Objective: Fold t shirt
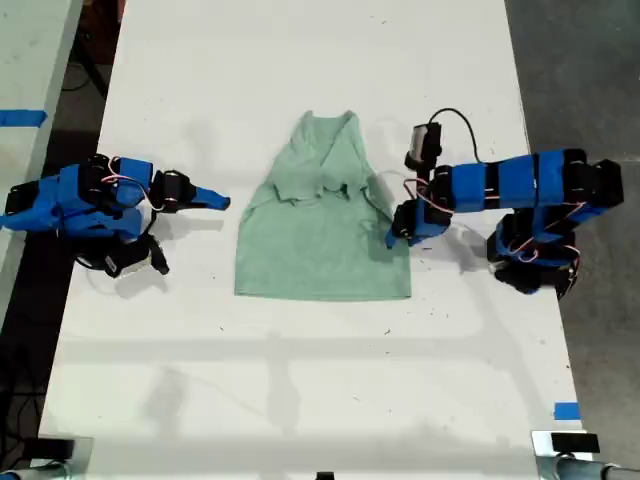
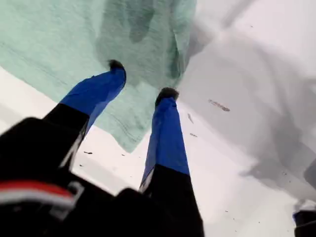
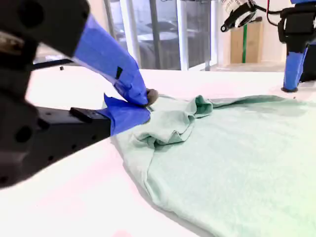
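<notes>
The pale mint-green t shirt (image 1: pixel 322 235) lies flat in the middle of the white table (image 1: pixel 300 380), neck toward the far end, its upper part bunched in folds (image 3: pixel 173 131). My first gripper (image 1: pixel 395 237) is open at the shirt's edge on the exterior view's right. Its blue fingers (image 2: pixel 166 128) point down over the fabric (image 2: pixel 59 44) near a hem corner, and I cannot tell whether they touch it. My second gripper (image 1: pixel 222 201) is shut with nothing in it. It sits low on the exterior view's left, a short gap from the shirt (image 3: pixel 237 158), tips (image 3: pixel 144 101) aimed at it.
Both arm bases sit at the table's sides in the exterior view. The first arm's camera and cable (image 1: pixel 425 145) stick up beside the shirt's shoulder. Blue tape (image 1: pixel 566 410) marks the near corner on the exterior view's right. Dark floor borders the table on both sides.
</notes>
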Controlling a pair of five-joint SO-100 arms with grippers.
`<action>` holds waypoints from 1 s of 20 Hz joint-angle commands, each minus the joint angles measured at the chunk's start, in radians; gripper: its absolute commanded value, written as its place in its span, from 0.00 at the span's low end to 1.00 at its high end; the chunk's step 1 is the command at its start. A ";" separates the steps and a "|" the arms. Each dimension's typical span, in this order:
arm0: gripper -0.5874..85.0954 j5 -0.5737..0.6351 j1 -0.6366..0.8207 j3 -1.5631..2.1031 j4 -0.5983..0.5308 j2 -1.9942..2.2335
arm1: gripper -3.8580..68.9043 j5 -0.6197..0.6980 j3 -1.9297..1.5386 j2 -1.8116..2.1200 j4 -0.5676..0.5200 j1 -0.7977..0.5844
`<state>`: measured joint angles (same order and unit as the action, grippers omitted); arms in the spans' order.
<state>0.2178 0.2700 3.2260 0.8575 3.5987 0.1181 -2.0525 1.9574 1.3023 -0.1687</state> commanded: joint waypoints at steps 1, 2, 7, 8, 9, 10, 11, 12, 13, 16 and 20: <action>0.01 -0.015 0.008 0.000 0.003 0.006 | 0.29 -0.025 0.064 -0.081 -0.023 0.025; 0.01 -0.015 0.008 0.000 0.003 0.006 | 0.30 -0.041 0.035 -0.084 -0.026 0.028; 0.01 -0.015 0.008 0.000 0.003 0.006 | 0.28 -0.075 -0.112 -0.014 -0.049 0.015; 0.01 -0.017 0.008 0.000 0.003 0.006 | 0.26 -0.069 -0.146 -0.008 -0.069 0.011; 0.01 -0.017 0.006 0.000 0.003 0.006 | 0.24 -0.069 -0.175 -0.005 -0.083 0.009; 0.01 -0.017 0.006 0.000 0.003 0.006 | 0.20 -0.072 -0.199 -0.003 -0.094 0.009; 0.01 -0.017 0.006 0.000 0.003 0.006 | 0.18 -0.077 -0.212 0.000 -0.098 0.011; 0.01 -0.017 0.006 0.000 0.003 0.006 | 0.11 -0.080 -0.216 0.000 -0.097 0.012; 0.01 -0.017 0.006 0.000 0.005 0.006 | 0.07 -0.084 -0.216 0.000 -0.089 0.012; 0.01 -0.017 0.006 0.000 0.005 0.006 | 0.07 -0.123 -0.187 0.014 0.003 0.006; 0.01 -0.017 0.008 0.000 0.005 0.006 | 0.07 -0.141 0.086 0.058 0.324 0.015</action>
<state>0.2178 0.2700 3.2260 0.8590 3.5987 -0.0092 -2.1353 1.9650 1.4757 -0.1580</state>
